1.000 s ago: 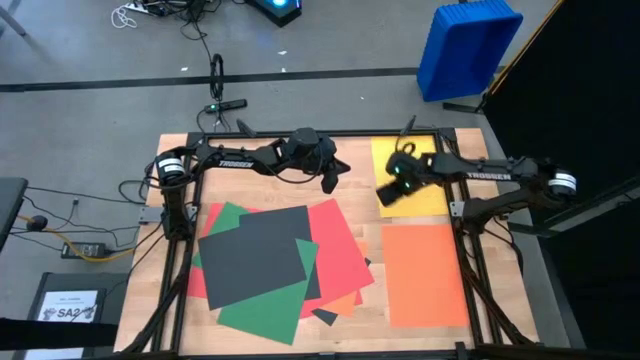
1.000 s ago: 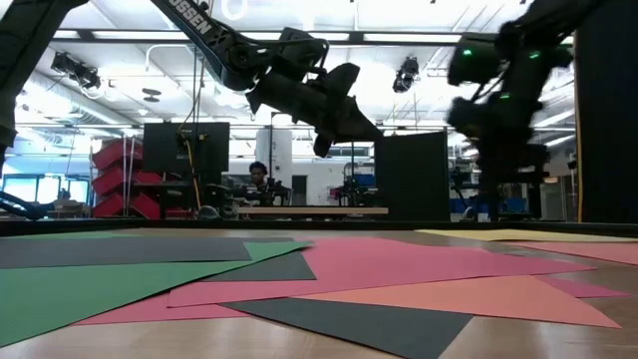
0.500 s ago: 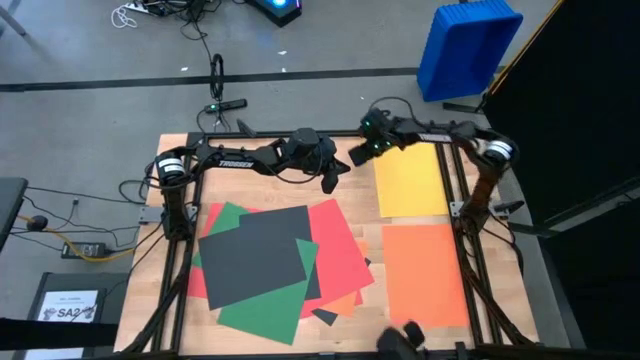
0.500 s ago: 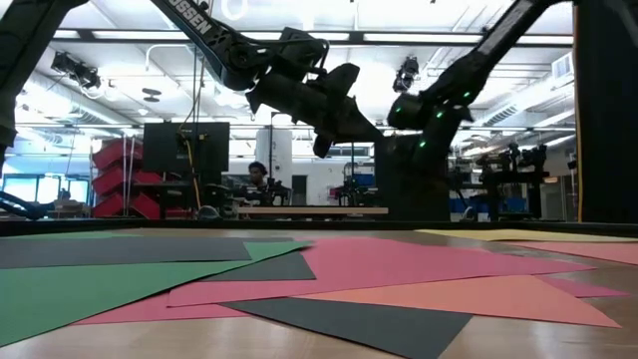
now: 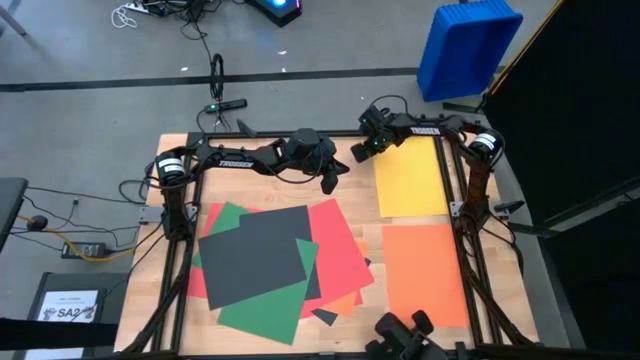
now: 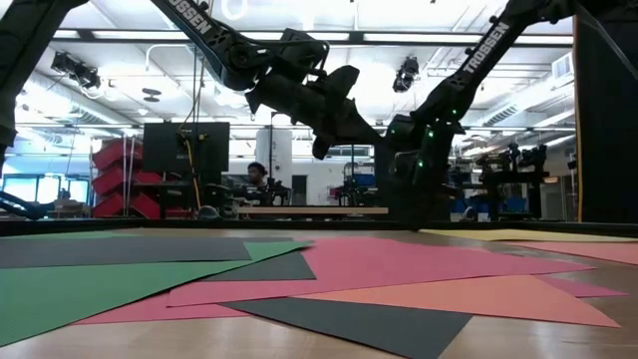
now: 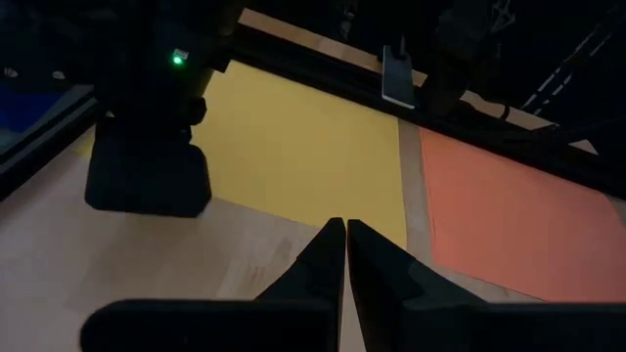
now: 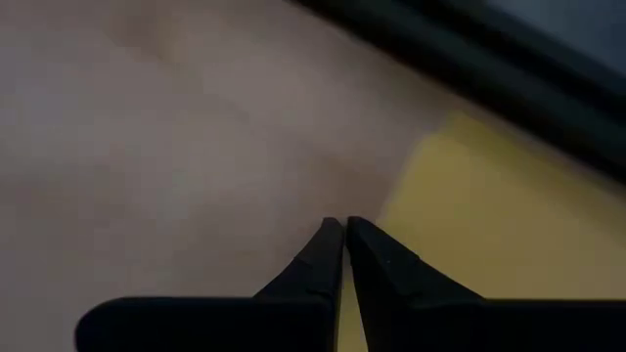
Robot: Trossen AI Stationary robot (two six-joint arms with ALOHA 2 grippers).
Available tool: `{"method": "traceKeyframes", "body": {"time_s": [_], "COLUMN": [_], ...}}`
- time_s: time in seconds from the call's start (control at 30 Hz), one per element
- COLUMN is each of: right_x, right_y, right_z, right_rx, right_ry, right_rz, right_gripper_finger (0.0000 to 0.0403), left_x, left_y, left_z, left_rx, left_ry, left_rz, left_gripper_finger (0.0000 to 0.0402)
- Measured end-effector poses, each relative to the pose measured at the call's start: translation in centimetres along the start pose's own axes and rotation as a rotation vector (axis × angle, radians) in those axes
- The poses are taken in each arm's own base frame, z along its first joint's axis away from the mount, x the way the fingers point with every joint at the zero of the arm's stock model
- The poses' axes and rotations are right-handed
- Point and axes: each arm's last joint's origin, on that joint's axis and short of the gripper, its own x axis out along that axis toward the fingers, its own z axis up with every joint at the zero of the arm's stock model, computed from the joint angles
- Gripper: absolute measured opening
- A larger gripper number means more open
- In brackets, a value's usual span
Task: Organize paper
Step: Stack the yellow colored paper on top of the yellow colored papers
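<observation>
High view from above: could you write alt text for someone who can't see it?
A wooden table holds a messy pile of black, green and red paper beside single yellow and orange sheets. The left gripper and right gripper, both shut and empty, hover at the far edge.

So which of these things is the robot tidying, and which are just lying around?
For the job:
- yellow sheet
- orange sheet
- mixed pile of black, green and red sheets
- left pincer, shut, holding nothing
- right pincer, shut, holding nothing

Just lying about:
- blue bin on the floor
- white SA2 sheet
- floor cables
</observation>
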Motion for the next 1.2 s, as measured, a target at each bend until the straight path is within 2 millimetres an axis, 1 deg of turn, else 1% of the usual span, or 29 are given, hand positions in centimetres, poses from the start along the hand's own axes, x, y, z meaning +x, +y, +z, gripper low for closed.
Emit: {"method": "traceKeyframes", "body": {"time_s": [0.17,0.33,0.47,0.6,0.67,0.83,1.07,1.13,1.2], "right_x": [0.0,0.0,0.0,-0.2,-0.6,-2.7,-5.8,-6.3,-6.4], "right_y": [-1.0,-1.1,-0.7,0.1,0.6,1.4,1.3,1.2,1.2], "right_z": [0.0,0.0,0.0,0.0,-0.1,0.1,0.4,0.5,0.6], "right_rx": [0.019,0.011,-0.004,-0.028,-0.042,-0.068,-0.066,-0.063,-0.061], "right_ry": [0.016,0.015,0.01,0.0,-0.01,-0.06,-0.132,-0.152,-0.16], "right_rz": [-0.033,-0.038,-0.016,0.015,0.041,0.076,0.086,0.073,0.062], "right_gripper_finger": [0.0,0.0,0.0,0.0,0.0,0.0,0.0,0.0,0.0], "left_x": [0.0,0.0,0.0,0.0,0.0,0.0,0.0,0.0,0.0], "left_y": [0.0,0.0,0.0,0.0,0.0,0.0,0.0,0.0,0.0], "left_z": [0.0,0.0,0.0,0.0,0.0,0.0,0.0,0.0,0.0], "left_rx": [0.0,0.001,0.001,0.001,0.001,0.001,-0.001,-0.002,-0.005], "left_ry": [0.0,0.0,0.0,0.0,0.0,0.0,-0.001,-0.001,-0.002], "left_rz": [0.0,0.0,0.001,0.001,0.001,0.001,0.001,0.001,0.001], "left_gripper_finger": [0.0,0.0,0.0,0.0,0.0,0.0,0.0,0.0,0.0]}}
